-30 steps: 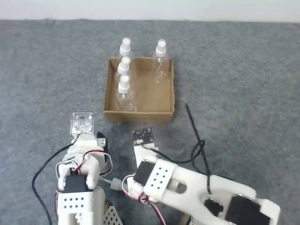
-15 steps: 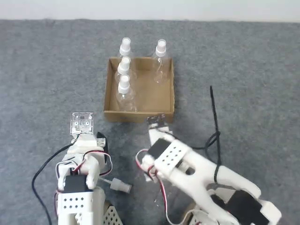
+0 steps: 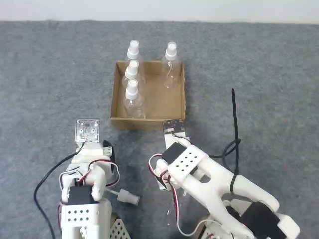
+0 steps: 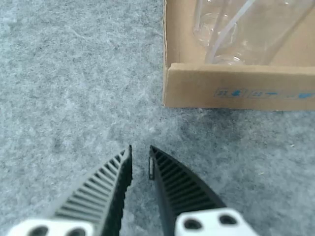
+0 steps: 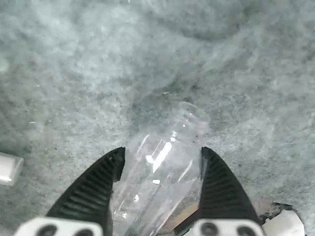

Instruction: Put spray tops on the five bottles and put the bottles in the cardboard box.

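Several clear bottles with white spray tops (image 3: 131,90) stand in the cardboard box (image 3: 148,123). One clear bottle (image 5: 157,182) has no top; my right gripper (image 5: 163,152) is shut on it, and its open neck points away over the carpet. The right arm (image 3: 187,164) lies just in front of the box. A loose white spray top (image 3: 128,197) lies on the carpet between the arms, also seen at the edge of the right wrist view as a spray top (image 5: 7,168). My left gripper (image 4: 140,150) is shut and holds nothing, a short way before the box's front wall (image 4: 236,88).
Grey carpet covers the whole table. A black cable (image 3: 234,124) loops up from the right arm. The left arm (image 3: 87,189) sits at the near left. Open carpet lies to both sides of the box.
The right arm has swung away from the spray top, forward toward the box and to the right. The spray top now lies free on the carpet. The left arm has kept still.
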Robot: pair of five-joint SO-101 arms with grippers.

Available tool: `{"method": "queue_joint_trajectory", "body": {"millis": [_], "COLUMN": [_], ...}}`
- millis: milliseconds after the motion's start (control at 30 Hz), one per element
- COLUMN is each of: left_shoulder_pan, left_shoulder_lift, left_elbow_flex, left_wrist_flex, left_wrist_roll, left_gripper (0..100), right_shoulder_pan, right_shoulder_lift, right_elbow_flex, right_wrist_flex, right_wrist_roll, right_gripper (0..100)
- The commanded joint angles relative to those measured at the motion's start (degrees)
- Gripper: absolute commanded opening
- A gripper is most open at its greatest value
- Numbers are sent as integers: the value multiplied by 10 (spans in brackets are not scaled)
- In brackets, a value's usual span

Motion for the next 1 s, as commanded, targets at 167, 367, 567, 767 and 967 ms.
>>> {"method": "queue_joint_trajectory", "body": {"millis": [167,367,567,767,967], "left_shoulder_pan": [-4,-4,-4,-4,-4], "left_shoulder_lift": [-9,-9,-9,-9,-9], "left_elbow_flex": [-7,-7,-7,-7,-7], "left_wrist_flex": [1,1,1,1,1], "left_wrist_roll": [4,4,4,4,4], "left_gripper": [51,51,51,51,51], "right_shoulder_pan": [51,136,192,233,234], "right_shoulder_lift": [-4,-4,-4,-4,-4], "right_elbow_flex": [-42,-63,-65,-66,-66], "right_wrist_flex": [6,6,1,0,0], "right_wrist_roll": [177,375,538,678,751], "right_gripper": [52,52,52,53,56]}}
